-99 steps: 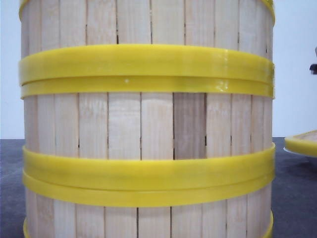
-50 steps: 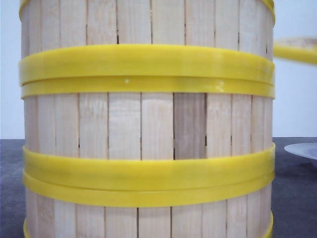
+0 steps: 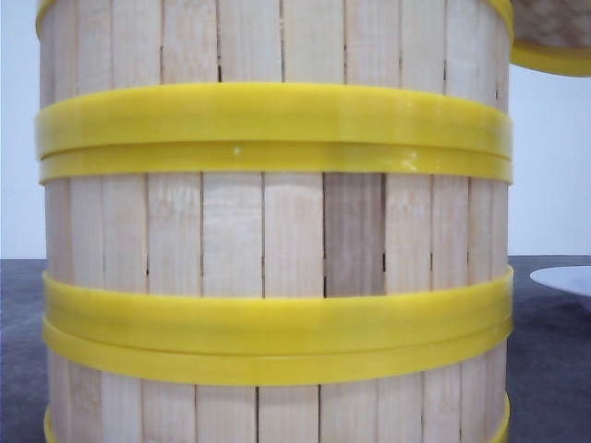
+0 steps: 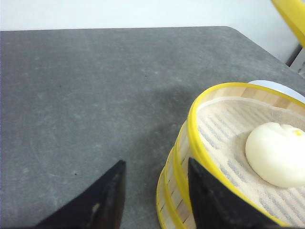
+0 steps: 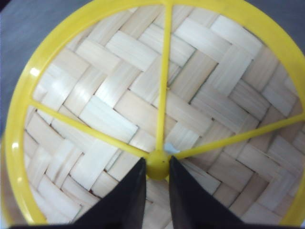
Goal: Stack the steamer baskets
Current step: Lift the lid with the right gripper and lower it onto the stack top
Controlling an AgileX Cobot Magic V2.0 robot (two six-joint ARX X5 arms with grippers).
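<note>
A stack of steamer baskets [image 3: 272, 231] fills the front view, at least three tiers of pale slats and yellow bands already seated one on another. Its top basket [image 4: 228, 143] lies open in the left wrist view, lined with pale cloth and holding one white bun [image 4: 277, 153]. Just beyond the stack on the dark table [image 4: 86, 86] sits a white plate [image 3: 561, 278], bare as far as can be seen.

Above and beside the stack's upper edge hangs a woven lid [image 3: 552, 37] with a yellow rim — the piece carried by the right gripper [image 5: 156, 171]. In the right wrist view its two dark fingers are pinched on the yellow knob [image 5: 157, 168] where the lid's three spokes meet over the herringbone weave [image 5: 124, 81].

The left gripper [image 4: 155, 191] hovers by the stack's outer wall, one finger close against the top rim, the other over bare table; its fingers are spread and hold nothing.

The stacking looks largely done. What appears left is to bring the lid over the open top basket, centre it on the rim and set it down — whether further baskets wait out of frame cannot be told.
</note>
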